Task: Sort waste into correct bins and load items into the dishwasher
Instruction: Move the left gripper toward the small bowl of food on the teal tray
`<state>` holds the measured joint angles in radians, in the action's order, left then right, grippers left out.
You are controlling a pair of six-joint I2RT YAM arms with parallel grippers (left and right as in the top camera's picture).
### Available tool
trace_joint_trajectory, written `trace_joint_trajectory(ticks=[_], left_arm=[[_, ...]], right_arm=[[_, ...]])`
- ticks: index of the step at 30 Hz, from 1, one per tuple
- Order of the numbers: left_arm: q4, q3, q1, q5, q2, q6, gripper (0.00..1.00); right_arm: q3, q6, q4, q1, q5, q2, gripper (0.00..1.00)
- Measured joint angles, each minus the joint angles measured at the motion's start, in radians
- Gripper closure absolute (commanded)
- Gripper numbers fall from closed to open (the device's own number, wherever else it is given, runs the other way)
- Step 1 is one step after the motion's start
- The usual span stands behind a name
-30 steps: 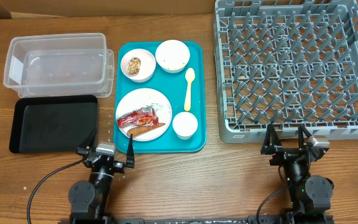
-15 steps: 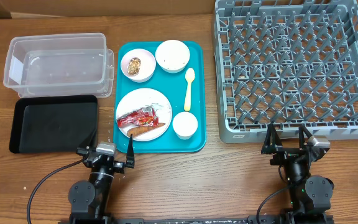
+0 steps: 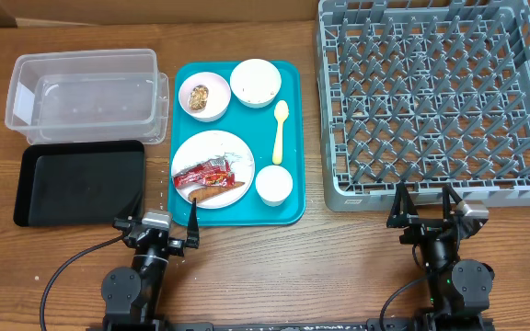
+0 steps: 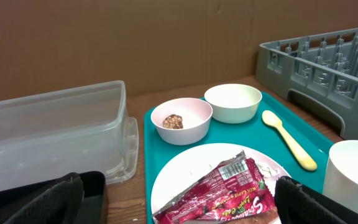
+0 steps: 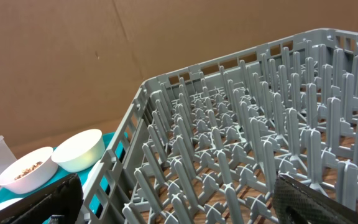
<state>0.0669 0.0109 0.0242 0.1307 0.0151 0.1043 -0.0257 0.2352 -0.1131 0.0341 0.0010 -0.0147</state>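
brown lump (image 4: 174,120) in pink bowl (image 4: 191,132), red wrapper (image 4: 219,190) on plate (image 4: 178,167)

Red snack wrapper (image 4: 219,190): lettering present (too blurred, unreadable).

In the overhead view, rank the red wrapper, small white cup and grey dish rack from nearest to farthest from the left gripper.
1. The red wrapper, on the plate just ahead of the left gripper.
2. The small white cup, at the teal tray's near right corner.
3. The grey dish rack, off to the right.
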Motion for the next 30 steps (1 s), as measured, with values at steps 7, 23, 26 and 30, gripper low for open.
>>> trace_joint_trajectory(ticks=[7, 23, 26, 30], left_arm=[[0.0, 0.0, 0.0, 0.0, 0.0, 0.0, 0.0], [-0.01, 0.0, 0.0, 0.0, 0.0, 0.0, 0.0], [-0.01, 0.0, 0.0, 0.0, 0.0, 0.0, 0.01], [-0.067, -0.003, 0.0, 0.029, 0.0, -0.001, 0.0]], right_arm=[[0.0, 0.0, 0.0, 0.0, 0.0, 0.0, 0.0], [0.0, 0.0, 0.0, 0.0, 0.003, 0.0, 0.0], [0.0, 0.0, 0.0, 0.0, 0.003, 0.0, 0.0], [0.0, 0.0, 0.001, 0.0, -0.002, 0.0, 0.0]])
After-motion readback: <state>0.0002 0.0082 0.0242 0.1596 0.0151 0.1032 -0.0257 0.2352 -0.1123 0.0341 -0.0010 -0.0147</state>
